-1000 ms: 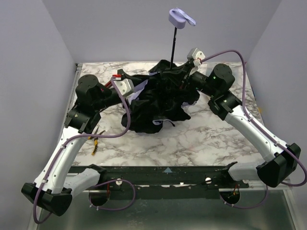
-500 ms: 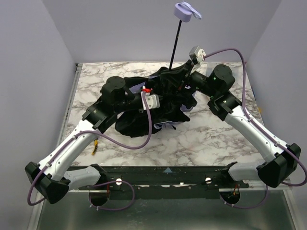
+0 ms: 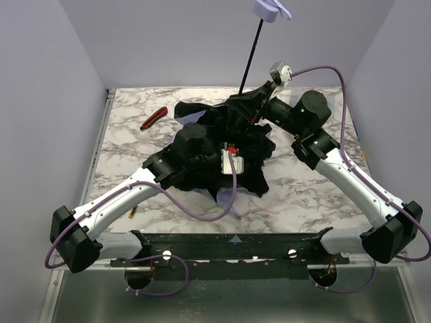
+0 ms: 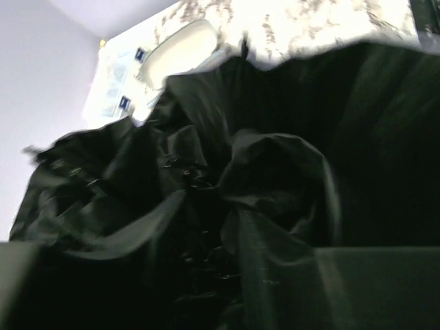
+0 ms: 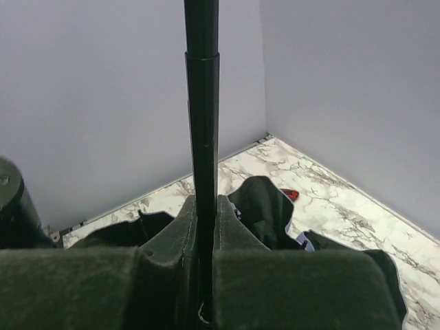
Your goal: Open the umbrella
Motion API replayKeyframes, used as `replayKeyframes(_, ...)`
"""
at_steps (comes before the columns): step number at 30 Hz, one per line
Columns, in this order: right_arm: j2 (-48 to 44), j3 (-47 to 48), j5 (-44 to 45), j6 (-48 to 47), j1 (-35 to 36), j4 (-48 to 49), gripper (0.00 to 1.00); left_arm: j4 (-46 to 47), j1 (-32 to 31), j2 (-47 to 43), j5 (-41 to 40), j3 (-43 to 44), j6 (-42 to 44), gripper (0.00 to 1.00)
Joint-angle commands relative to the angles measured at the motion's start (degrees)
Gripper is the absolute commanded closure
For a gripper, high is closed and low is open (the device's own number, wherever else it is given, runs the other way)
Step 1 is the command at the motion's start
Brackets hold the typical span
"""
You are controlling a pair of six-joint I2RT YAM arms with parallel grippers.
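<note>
Worktop: white marble with grey veins, pale walls on three sides; the arm bases sit at the 6 o'clock edge.
Left arm: reaches from 7 o'clock in towards the centre, its wrist lying over the near side of the black cloth.
Right arm: reaches from 5 o'clock up to about 1 o'clock, its wrist turned in towards the pole.
Umbrella: at the worktop centre, a little towards 12 o'clock. The canopy is a crumpled black heap, lining outward, with a sliver of pale cloth at its 6 o'clock edge.
Pole: thin and black, rising out of the heap and leaning towards 1 o'clock.
Handle: small and lavender, at the pole's top, against the back wall at the frame's upper edge.
Right fingers: clamped on the pole just above the heap, one on each side and touching it.
Left fingers: dark blurred blocks at the wrist view's lower corners with black folds bunched between them. They stand a little apart.
Cutter: red-handled, lying flat at 10 o'clock of the heap, apart from it.
Yellow-handled tool: at 8 o'clock, mostly hidden under the left arm.
</note>
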Motion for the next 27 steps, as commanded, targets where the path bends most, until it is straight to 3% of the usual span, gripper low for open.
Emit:
replayKeyframes(1, -0.5, 4.3, 4.8, -0.2, 0.3, 6.0, 1.0, -2.1, -5.6, -2.4, 2.2, -4.6, 3.5, 0.53)
replayKeyframes(6, 0.3, 6.2, 7.1, -2.8, 0.3, 5.9, 1.0, -4.5, -7.9, -3.5, 2.7, -7.9, 4.4, 0.3)
replayKeyframes(9, 0.1, 6.5, 8.4, -5.1, 0.2, 5.8, 1.0, -6.3, -8.1, -5.2, 2.3, -9.7, 5.5, 0.05)
replayKeyframes(10, -0.2, 6.4, 8.4, -5.8, 0.2, 5.8, 1.0, -6.8, -8.1, -6.2, 2.0, -10.1, 5.8, 0.02)
replayKeyframes(13, -1.1, 4.9, 6.1, -8.5, 0.2, 5.7, 1.0, -5.3, -7.5, -9.8, 0.8, -10.5, 1.8, 0.02)
replayKeyframes(16, -2.4, 2.5, 3.3, -10.0, 0.2, 5.5, 1.0, -2.0, -4.1, -13.2, 1.9, -7.7, -8.6, 0.04)
replayKeyframes(20, -3.8, 0.0, 2.4, -10.6, 0.2, 5.1, 1.0, 3.3, -0.7, -15.3, -4.0, -4.9, -18.3, 0.17)
replayKeyframes(27, -3.5, -0.1, 1.4, -11.3, 0.3, 4.6, 1.0, 4.2, 0.8, -13.2, -13.0, -3.0, -12.0, 0.44)
